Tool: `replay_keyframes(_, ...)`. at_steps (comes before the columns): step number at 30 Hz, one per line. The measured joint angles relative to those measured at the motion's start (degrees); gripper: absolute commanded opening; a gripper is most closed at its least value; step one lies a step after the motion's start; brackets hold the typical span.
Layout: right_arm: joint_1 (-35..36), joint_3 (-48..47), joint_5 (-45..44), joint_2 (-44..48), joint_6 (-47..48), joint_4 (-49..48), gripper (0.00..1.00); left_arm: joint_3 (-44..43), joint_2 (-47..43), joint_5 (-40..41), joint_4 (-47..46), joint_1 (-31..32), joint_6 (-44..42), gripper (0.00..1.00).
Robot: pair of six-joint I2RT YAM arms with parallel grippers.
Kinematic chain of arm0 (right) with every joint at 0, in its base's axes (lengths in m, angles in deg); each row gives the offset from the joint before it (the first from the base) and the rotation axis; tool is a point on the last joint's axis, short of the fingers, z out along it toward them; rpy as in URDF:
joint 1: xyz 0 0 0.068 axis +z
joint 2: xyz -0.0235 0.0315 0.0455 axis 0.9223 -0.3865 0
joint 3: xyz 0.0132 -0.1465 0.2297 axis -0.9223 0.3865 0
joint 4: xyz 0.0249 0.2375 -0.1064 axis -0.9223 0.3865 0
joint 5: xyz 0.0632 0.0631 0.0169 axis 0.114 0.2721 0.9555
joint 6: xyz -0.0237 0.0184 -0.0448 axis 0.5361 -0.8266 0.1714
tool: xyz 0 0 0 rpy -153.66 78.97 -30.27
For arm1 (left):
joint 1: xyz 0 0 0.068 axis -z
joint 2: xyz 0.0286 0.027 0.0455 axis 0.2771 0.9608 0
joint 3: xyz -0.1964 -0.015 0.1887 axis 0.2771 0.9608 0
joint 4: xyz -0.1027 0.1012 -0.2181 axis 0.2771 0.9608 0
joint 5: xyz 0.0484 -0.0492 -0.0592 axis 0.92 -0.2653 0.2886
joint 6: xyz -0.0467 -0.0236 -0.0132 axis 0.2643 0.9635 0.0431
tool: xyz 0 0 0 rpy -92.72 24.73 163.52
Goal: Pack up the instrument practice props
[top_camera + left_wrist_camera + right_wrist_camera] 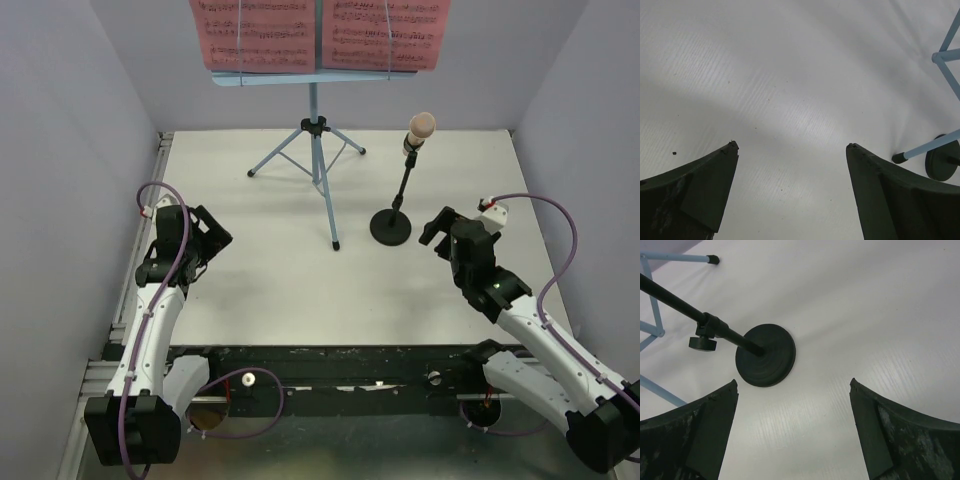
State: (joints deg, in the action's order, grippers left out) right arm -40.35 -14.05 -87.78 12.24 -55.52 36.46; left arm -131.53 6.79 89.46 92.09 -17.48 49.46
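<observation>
1. Your L gripper: jaws spread wide w/ nothing btwn them, only bare white table below. It sits at the table's left side, well apart from every prop.
2. Your R gripper: jaws also wide apart, holding nothing. It sits near the mic stand, on that stand's right. In the R wrist view the round base lies ahead & left of the fingertips, not touching them.
3. Music stand: light-blue tripod, upright at back ctr of the table. One leg reaches toward the arms & ends near the mic stand's base, apart from it. The L wrist view catches that leg's black foot at far right, w/ the base just beyond.
4. Left page & right page: both pink sheet music, side by side on the music stand's desk, resting on its blue ledge. Their top edges are cut off in the overhead view.
5. Microphone: beige-pink head, seated atop the mic stand's pole, right of the music stand.
6. Mic stand itself: short, black, flat round base on the table, w/ a clamp knob partway up the pole.
</observation>
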Motion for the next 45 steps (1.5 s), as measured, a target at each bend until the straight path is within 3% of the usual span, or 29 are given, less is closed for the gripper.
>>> replay_keyframes(16,0.00,1.53,4.02,2.45,1.73,-1.11,1.00,3.67,-5.60,-4.07,-1.64,0.79,-2.10,0.98)
replay_keyframes(26,0.00,1.88,2.89,-1.84,9.27,-11.39,0.97,2.99,-6.32,-4.07,-4.50,3.78,-3.89,0.98)
replay_keyframes(33,1.03,2.32,9.68,-3.85,15.47,-19.71,0.90,-2.82,-3.43,-2.12,-6.49,6.25,-6.58,0.99)
replay_keyframes(45,7.98,1.81,9.70,-5.07,23.85,-24.81,0.85,8.96,-12.90,-5.81,-21.64,10.16,-6.95,0.95)
